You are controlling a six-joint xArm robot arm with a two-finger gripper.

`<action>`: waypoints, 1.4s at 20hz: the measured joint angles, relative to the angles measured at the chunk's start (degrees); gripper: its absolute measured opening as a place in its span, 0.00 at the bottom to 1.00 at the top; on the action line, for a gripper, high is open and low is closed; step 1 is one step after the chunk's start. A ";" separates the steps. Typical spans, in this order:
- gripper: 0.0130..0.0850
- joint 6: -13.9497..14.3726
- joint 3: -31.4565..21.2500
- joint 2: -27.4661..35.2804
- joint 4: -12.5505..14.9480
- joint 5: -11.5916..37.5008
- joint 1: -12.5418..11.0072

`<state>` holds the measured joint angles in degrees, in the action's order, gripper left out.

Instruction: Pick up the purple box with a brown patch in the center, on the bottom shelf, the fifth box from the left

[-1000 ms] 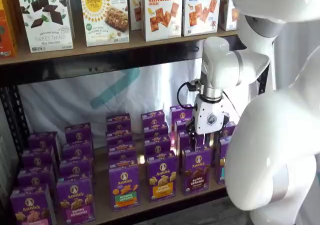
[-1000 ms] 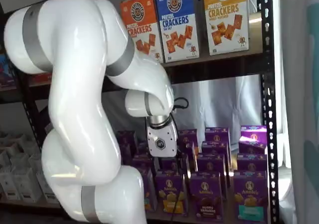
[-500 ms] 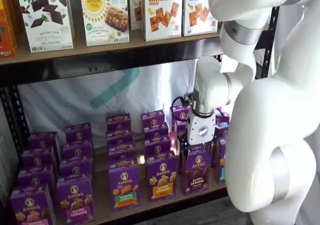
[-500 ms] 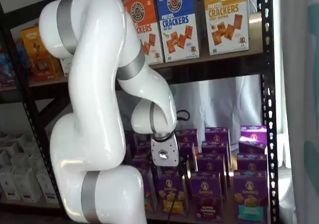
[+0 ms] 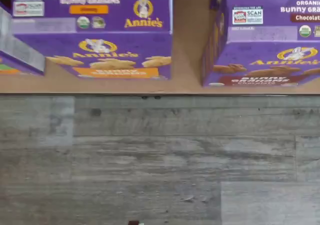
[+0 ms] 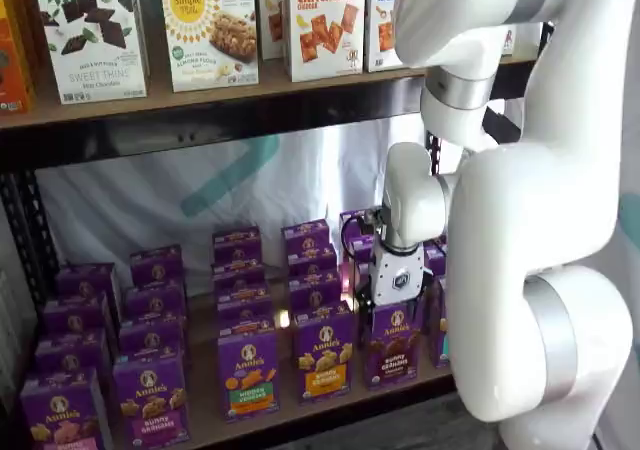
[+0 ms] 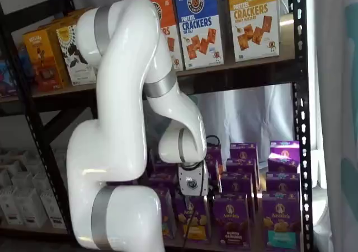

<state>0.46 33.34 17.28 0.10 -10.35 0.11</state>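
Grasp not yet made. My hand (image 6: 389,306) hangs low in front of the bottom shelf (image 6: 205,410), just above the purple box (image 6: 392,344), which stands at the front edge of that shelf, right of the orange-banded carton (image 6: 324,354). Finger state: wide open; the dark fingertips show below the white body in both shelf views. Left to do: close on the box, lift it out.

Wrist view adds the box top (image 5: 267,35), its "Chocolate" label, and the grey floor below the shelf edge; no fingers visible there.
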 joint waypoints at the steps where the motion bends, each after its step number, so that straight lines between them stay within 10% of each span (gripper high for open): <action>1: 1.00 -0.33 0.92 1.24 0.03 0.17 -0.32; 28: 1.00 -2.81 25.04 23.30 4.15 -1.42 -6.86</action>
<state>-2.36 58.38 40.58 4.24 -11.76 -6.74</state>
